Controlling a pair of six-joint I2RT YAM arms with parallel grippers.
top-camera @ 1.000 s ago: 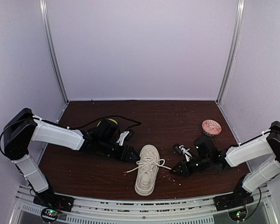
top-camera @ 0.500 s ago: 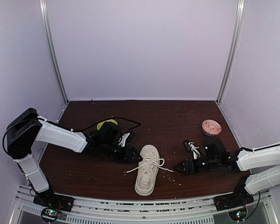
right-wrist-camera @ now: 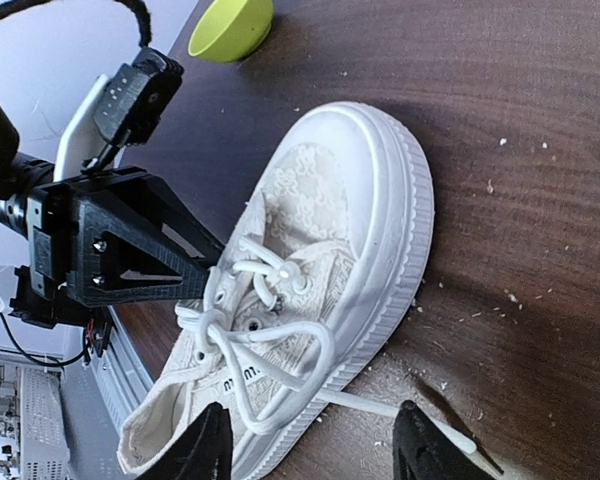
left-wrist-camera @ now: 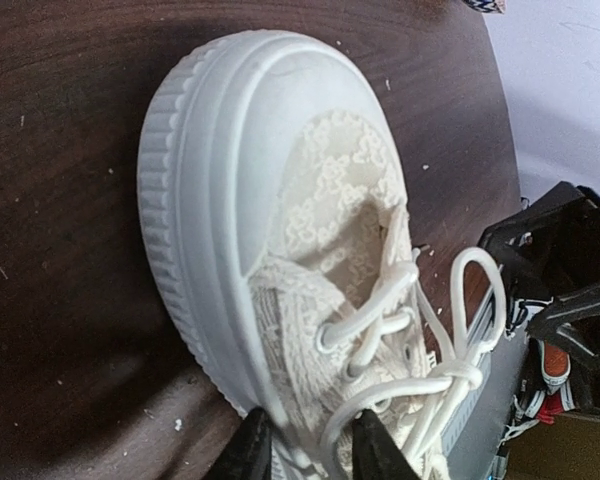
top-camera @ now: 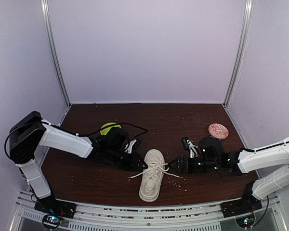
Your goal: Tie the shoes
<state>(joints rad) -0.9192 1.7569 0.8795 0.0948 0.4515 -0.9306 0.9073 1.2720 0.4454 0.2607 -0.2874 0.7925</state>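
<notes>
Lying near the table's point(top-camera: 192, 118) front edge, the sneaker point(top-camera: 151, 174) had a gripper on each side: left gripper point(left-wrist-camera: 310, 452) narrow around a lace strand point(left-wrist-camera: 332, 425), not pinching yet; right gripper point(right-wrist-camera: 315, 445) wide at the lace loop point(right-wrist-camera: 365, 405), probably to grasp it.

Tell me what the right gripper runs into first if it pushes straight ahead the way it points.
Probably the lace loop standing out from the shoe just ahead of the right gripper, between its open jaws. Right behind it is the sneaker, though depth is unclear.
</notes>
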